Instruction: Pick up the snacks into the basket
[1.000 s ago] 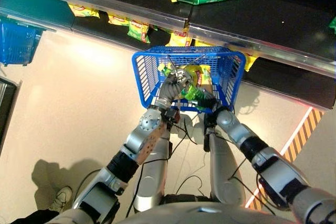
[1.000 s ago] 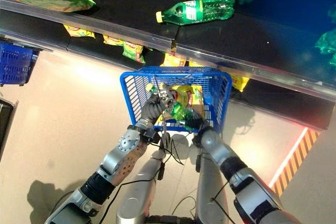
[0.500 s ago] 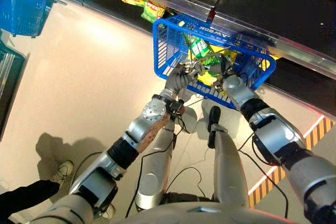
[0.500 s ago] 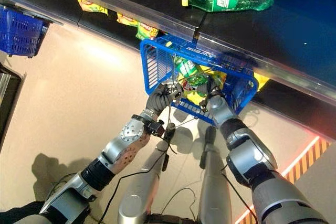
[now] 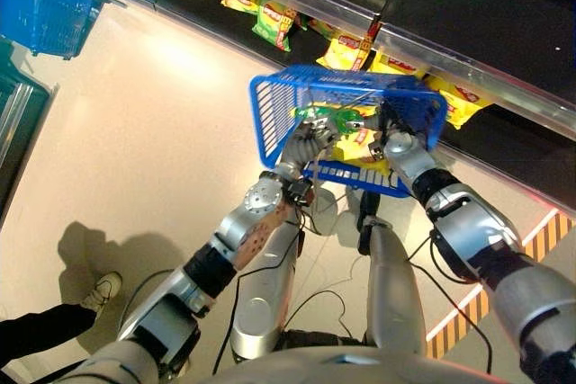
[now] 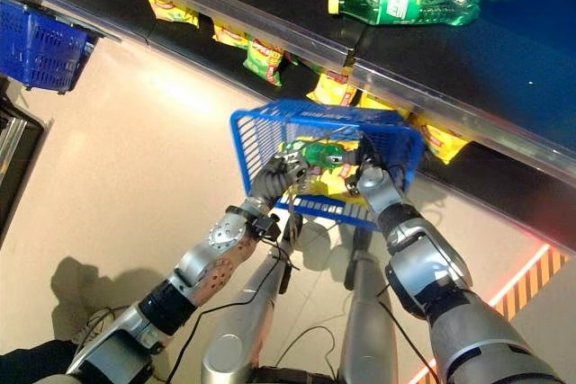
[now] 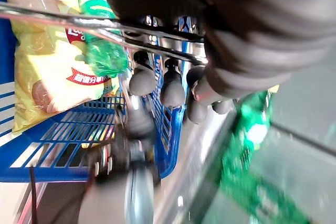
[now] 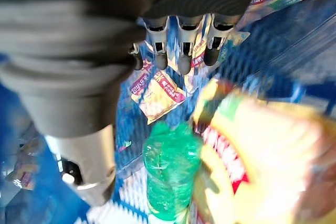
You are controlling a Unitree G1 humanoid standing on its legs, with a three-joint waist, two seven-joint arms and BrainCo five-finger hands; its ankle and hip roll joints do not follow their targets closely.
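The blue basket [image 5: 274,110] hangs in front of the shelves. My left hand [image 5: 304,143] is at its near side, fingers [image 7: 143,80] curled round the wire handle [image 7: 79,24]. Inside lie a green bottle [image 5: 324,117] and yellow snack bags [image 5: 362,143]; the left wrist view shows the same bottle [image 7: 102,51] and a bag [image 7: 47,72]. My right hand [image 5: 396,141] reaches into the basket at its right side. Its fingers [image 8: 184,51] hang relaxed and hold nothing, above the bottle [image 8: 170,174] and a yellow bag [image 8: 252,150].
Yellow snack bags [image 5: 342,51] lie along the lower shelf just beyond the basket. A green bottle [image 6: 405,2] rests on the dark shelf top. A second blue basket [image 6: 36,42] stands far left. A person's shoe [image 5: 99,292] and a striped floor marking [image 5: 540,240] are nearby.
The camera has shifted. The basket has come back from the shelf edge and hangs more level. My right hand, at the near rim a second ago, now sits inside the basket.
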